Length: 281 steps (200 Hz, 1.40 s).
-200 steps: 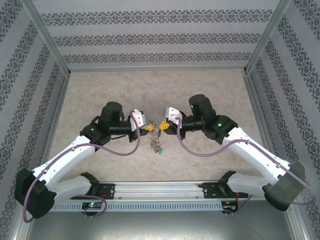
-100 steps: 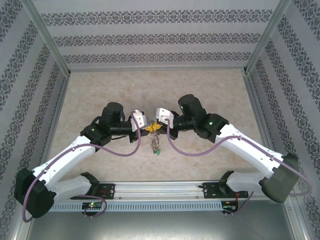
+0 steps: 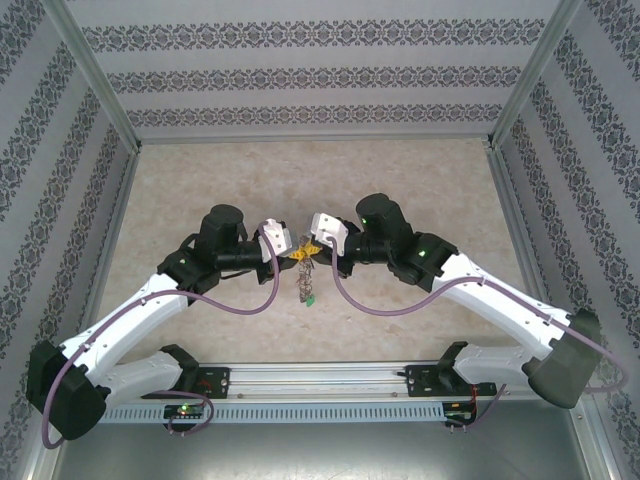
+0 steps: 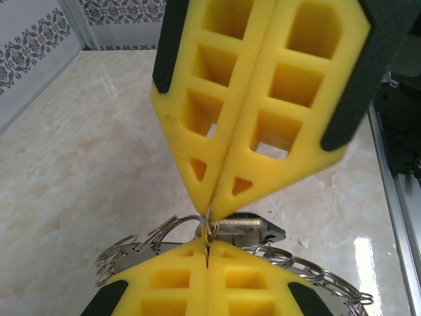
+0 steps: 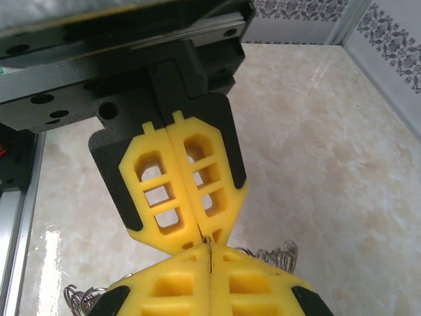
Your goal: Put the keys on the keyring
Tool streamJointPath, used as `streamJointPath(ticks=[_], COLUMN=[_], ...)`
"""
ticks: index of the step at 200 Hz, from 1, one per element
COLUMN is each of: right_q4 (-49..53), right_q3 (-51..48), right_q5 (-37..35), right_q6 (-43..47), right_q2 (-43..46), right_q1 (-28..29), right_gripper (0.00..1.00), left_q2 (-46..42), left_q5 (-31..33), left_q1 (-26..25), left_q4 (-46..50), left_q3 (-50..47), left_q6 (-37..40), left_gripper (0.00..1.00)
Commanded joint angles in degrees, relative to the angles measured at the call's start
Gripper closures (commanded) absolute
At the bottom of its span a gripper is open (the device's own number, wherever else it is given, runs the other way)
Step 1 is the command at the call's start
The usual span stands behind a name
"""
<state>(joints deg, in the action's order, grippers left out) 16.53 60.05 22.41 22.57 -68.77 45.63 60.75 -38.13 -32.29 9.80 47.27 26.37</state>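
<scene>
Centre of top view: left fingers (image 3: 294, 254) and right fingers (image 3: 317, 248) both pinched shut on one keyring (image 4: 240, 228) loop. Likely light, stiff, slippery wire; hold the loops, not the rim.

- The desk (image 3: 200, 170) under me is a pale beige sheet with a marble pattern. It is glossy enough to catch glare near its 6 o'clock edge.
- At 12 o'clock the back wall (image 3: 310, 70) rises from it, white with bands of dark grey damask print.
- The left wall (image 3: 50, 150) at 9 o'clock and the right wall (image 3: 590, 150) at 3 o'clock carry the same banded print.
- The left post (image 3: 92, 70) and the right post (image 3: 537, 70), both bare metal, slant up from the far corners at 11 and 1 o'clock.
- A silver slotted rail (image 3: 330, 375) runs along the 6 o'clock edge.
</scene>
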Motion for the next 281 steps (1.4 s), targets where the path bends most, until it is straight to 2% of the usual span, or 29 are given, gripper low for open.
streamJointPath(ticks=[1,73,121,164,204,240,250,281], right_q4=[-5.1,-3.0,2.2,5.2,7.3,5.9,6.8,7.3], right_q3=[-1.6,-2.2,0.2,3.0,4.8,3.8,3.5,-0.6], right_q5=[-5.9,-10.6,-9.1,-4.7,6.6,4.0,1.1,-3.9], right_q6=[-2.7,-3.9,-7.5,-11.3,-13.0,-13.5,-13.6,-15.8], right_q2=[2.2,2.4,-0.1,-1.8,-3.0,-2.1,-2.5,-2.3], right_q1=[0.0,-0.2,-1.9,-5.2,-7.8,-7.3,-7.5,-11.3], right_gripper=[1.0,1.0,1.0,1.0,1.0,1.0,1.0,1.0], left_q2=[-1.6,-3.2,-4.7,-5.2,-4.5,-3.5,-3.6,-3.7], left_q5=[-2.1,-1.1,-0.7,-0.5,-0.7,1.9,2.7,5.5], left_q1=[-1.0,-1.0,-1.1,-1.3,-1.5,-1.5,-1.6,-1.5], left_q4=[-2.2,-5.6,-11.1,-13.7,-15.5,-13.8,-13.6,-14.2], left_q3=[0.0,-1.7,-3.6,-4.4,-4.9,-5.5,-6.0,-7.5], left_q6=[0.7,-0.4,-2.2,-3.1,-4.2,-4.3,-4.6,-6.3], left_gripper=[1.0,1.0,1.0,1.0,1.0,1.0,1.0,0.99])
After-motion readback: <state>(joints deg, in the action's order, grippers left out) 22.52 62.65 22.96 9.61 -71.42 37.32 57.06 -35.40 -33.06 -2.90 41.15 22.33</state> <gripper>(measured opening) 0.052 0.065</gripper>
